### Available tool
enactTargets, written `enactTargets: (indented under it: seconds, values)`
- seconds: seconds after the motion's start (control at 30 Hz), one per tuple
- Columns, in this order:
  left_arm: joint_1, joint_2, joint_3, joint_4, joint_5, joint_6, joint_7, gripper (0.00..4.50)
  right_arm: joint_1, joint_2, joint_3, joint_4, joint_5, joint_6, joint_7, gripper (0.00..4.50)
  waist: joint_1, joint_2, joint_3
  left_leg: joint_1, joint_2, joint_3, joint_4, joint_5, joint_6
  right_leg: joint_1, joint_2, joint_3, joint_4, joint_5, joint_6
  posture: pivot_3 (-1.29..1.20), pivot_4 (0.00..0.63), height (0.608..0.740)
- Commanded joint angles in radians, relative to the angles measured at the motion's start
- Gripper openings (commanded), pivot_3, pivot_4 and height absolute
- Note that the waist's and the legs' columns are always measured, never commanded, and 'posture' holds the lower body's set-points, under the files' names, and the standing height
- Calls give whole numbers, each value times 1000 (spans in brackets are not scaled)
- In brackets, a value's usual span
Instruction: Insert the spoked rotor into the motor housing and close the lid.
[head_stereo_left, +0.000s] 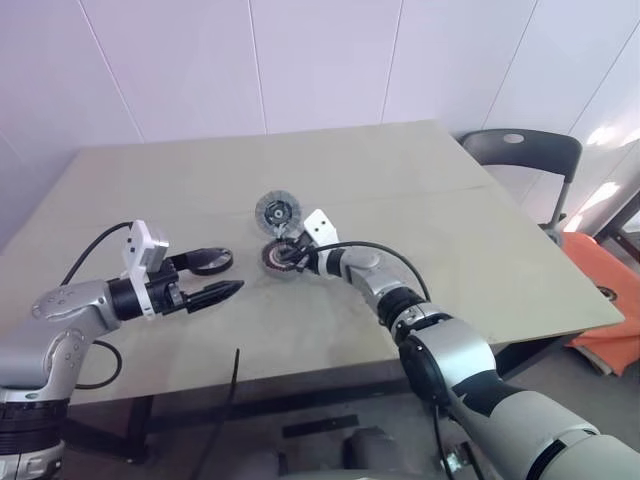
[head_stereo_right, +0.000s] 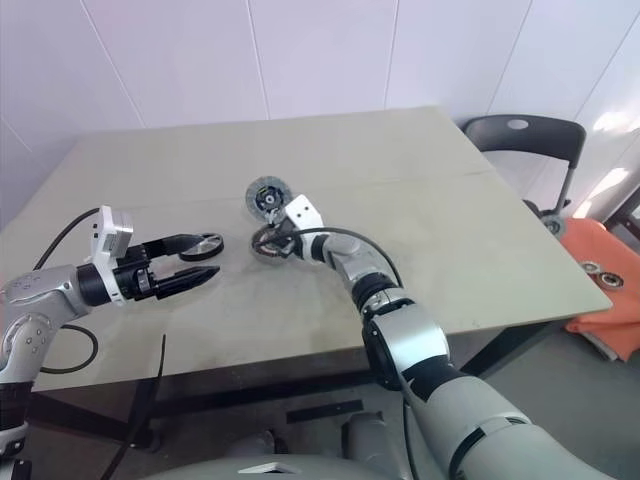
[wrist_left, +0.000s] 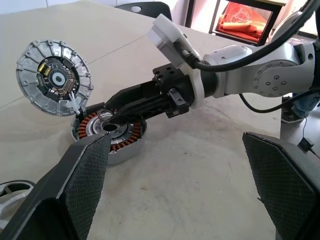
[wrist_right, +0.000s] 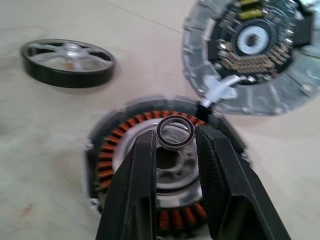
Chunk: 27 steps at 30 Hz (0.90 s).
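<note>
Two black fingers of the right gripper (wrist_right: 175, 137) pinch a little ring (wrist_right: 175, 132) right over the middle hole of the housing (wrist_right: 165, 175). The lid (wrist_right: 255, 50) leans just behind it. The rotor (wrist_right: 67, 62) lies off to one side, near the left gripper (head_stereo_left: 218, 277), which is wide open and empty. This looks like an early step: next, the ring should go down straight into the hole.

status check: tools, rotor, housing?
Left tool open, idle. Right tool shut on small ring over motor housing. Spoked rotor on table, not inserted. Lid open.
</note>
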Motion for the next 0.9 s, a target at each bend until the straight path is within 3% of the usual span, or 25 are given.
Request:
enactTargets:
  seconds: [0.03, 0.9]
  values:
    - [-8, 0, 27, -26, -18, -14, 0, 4482, -7, 10, -2, -12, -9, -9, -31, 795, 0, 0, 0, 0, 0, 0, 0, 0, 0, 0, 0, 0, 0, 0, 0, 0, 0, 740]
    - [-10, -6, 27, -21, -14, -15, 5, 4482, -1, 30, -2, -18, -21, -12, -14, 795, -1, 0, 0, 1, 1, 0, 0, 0, 0, 1, 3, 0, 0, 0, 0, 0, 0, 740]
